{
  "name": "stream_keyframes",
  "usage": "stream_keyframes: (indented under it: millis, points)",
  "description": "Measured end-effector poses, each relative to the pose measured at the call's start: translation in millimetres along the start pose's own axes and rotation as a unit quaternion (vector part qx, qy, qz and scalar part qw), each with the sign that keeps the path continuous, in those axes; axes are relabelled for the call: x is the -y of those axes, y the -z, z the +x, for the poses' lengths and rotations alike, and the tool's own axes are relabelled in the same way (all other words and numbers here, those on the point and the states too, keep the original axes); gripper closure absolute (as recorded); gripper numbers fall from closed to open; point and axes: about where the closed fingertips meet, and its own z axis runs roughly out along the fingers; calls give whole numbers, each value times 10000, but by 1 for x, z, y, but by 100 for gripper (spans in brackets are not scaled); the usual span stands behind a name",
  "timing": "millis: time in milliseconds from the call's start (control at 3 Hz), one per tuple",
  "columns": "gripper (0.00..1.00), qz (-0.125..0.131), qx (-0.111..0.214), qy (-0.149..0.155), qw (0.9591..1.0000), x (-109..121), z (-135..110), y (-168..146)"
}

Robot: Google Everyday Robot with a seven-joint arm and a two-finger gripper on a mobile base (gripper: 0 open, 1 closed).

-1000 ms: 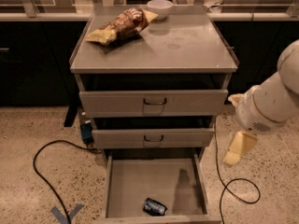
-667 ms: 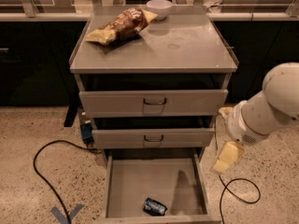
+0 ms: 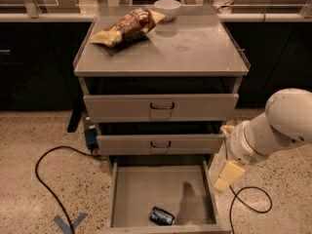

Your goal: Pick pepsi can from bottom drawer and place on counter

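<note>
While the pepsi can [image 3: 162, 216] is lying in the bottom drawer [image 3: 141, 189], the gripper [image 3: 228, 172] is hovering just right of it; its jaws are open.

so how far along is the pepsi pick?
Done: the bottom drawer is open. In hand: the gripper hangs outside the drawer's right wall, apart from the pepsi can lying near the drawer's front. Left: grasp, lift, placing on the counter.
</note>
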Motion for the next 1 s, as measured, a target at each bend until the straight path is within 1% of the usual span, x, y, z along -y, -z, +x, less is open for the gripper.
stream_keyframes:
  millis: [333,667,1000]
  points:
    - [0,-58,93,-28,9999,-5,1,-10]
    - [0,-180,262,-77,9995,-23,2,-55]
    - [0,-77,628,-180,9978,-26,-4,-116]
